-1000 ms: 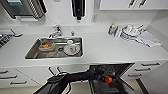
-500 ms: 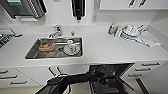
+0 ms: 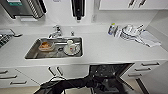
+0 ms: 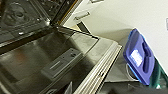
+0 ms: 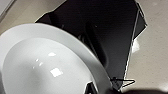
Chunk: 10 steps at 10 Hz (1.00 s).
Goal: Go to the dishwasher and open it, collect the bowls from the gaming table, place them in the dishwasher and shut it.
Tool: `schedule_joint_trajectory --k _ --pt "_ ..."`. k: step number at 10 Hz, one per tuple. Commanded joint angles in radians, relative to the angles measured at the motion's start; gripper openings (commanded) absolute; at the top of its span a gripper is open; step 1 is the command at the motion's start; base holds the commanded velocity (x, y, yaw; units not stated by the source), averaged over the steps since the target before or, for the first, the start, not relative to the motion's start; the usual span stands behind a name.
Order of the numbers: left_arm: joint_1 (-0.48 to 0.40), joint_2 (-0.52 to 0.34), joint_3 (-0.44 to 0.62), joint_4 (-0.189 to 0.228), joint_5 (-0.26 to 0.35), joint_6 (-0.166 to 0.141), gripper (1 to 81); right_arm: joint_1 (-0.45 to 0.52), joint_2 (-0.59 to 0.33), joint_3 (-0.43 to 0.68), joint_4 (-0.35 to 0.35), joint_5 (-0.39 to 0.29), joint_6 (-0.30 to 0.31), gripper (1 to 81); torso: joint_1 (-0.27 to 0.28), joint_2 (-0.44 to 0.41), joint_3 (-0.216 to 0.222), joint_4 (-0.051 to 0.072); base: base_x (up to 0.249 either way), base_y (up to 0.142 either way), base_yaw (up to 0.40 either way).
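Right gripper holds a white bowl (image 5: 47, 62). The left arm (image 3: 75, 85) is still over the open dishwasher (image 3: 107, 75) under the counter (image 3: 110, 50), suggesting loading has begun.

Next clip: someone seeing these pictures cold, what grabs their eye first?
The big white bowl looming close in the right wrist view, above a tan floor. Next, the open dishwasher under the white counter in the head view, its door folded down with a blue-lidded bin beside it in the left wrist view. Then the steel sink holding used dishes.
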Motion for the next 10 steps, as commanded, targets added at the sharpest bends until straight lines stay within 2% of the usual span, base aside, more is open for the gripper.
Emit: schedule_joint_trajectory --k 1,2,3,5,6,8,10 --pt "0.072 -0.358 0.358 0.078 0.065 0.01 81.1 0.024 -0.133 0.221 -0.023 -0.058 -0.001 1.0 0.0 0.0 0.0 0.0 0.0 0.0 0.0" --pt "0.107 -0.428 0.39 0.087 0.064 0.009 81.1 0.027 -0.223 0.356 -0.023 -0.06 -0.003 1.0 0.0 0.0 0.0 0.0 0.0 0.0 0.0" --pt "0.155 -0.477 0.401 0.095 0.061 0.012 81.1 0.04 -0.299 0.441 -0.018 -0.058 -0.001 1.0 0.0 0.0 0.0 0.0 0.0 0.0 0.0" --pt "0.257 -0.538 0.393 0.152 0.05 0.01 81.1 0.084 -0.422 0.581 -0.014 -0.058 0.0 1.0 0.0 0.0 0.0 0.0 0.0 0.0 0.0" --pt "0.314 -0.548 0.372 0.163 0.023 0.01 81.1 0.116 -0.462 0.627 -0.006 -0.06 0.002 1.0 0.0 0.0 0.0 0.0 0.0 0.0 0.0" --pt "0.438 -0.556 0.266 0.167 -0.105 0.012 81.1 0.207 -0.557 0.743 0.077 -0.067 0.002 1.0 0.0 0.0 0.0 0.0 0.0 0.0 0.0" --pt "0.529 -0.561 0.187 0.167 -0.177 0.018 81.1 0.302 -0.62 0.821 0.149 -0.086 0.002 1.0 0.0 0.0 0.0 0.0 0.0 0.0 0.0"
